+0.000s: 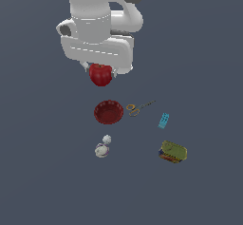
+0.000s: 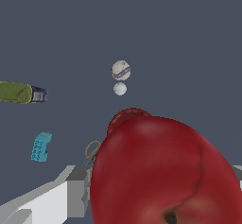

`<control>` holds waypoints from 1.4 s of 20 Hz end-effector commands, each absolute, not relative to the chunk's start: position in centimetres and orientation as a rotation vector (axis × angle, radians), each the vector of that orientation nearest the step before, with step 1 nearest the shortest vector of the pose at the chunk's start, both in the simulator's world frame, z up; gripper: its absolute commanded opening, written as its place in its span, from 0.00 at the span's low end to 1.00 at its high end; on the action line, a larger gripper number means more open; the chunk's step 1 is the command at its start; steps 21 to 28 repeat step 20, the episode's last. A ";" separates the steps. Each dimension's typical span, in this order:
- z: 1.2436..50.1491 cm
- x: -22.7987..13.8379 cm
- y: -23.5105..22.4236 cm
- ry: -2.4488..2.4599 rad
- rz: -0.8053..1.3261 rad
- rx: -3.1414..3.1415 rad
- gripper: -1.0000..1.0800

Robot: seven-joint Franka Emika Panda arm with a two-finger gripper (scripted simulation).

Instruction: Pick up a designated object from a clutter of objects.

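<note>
the gripper (image 1: 100,69) is clamped on the red apple (image 1: 100,74), which hangs beneath the white arm, clear of the dark surface (image 1: 209,53). in the wrist view the apple (image 2: 160,171) fills the lower right of the picture, with a grey fingertip (image 2: 78,185) pressed against its side. on the surface in the exterior view, the dark-red fluted bowl (image 1: 108,112) lies below the apple, orange-handled scissors (image 1: 137,108) just beside the bowl toward the exterior view's right, the cyan block (image 1: 163,120) farther right, and the yellow-green tin (image 1: 172,152) below that block. a small white ball (image 1: 107,138) touches a white rounded piece (image 1: 101,150) below the bowl.
</note>
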State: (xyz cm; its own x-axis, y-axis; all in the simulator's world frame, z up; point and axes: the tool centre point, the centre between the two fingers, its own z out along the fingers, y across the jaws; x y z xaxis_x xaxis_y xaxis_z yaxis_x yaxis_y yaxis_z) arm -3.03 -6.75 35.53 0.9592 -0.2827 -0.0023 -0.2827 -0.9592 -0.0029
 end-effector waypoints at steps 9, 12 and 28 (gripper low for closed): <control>42.9 -2.8 -12.0 0.448 0.000 -3.109 0.00; 44.0 -2.6 -12.8 0.448 0.000 -3.110 0.00; 45.0 -2.5 -13.5 0.448 0.000 -3.110 0.00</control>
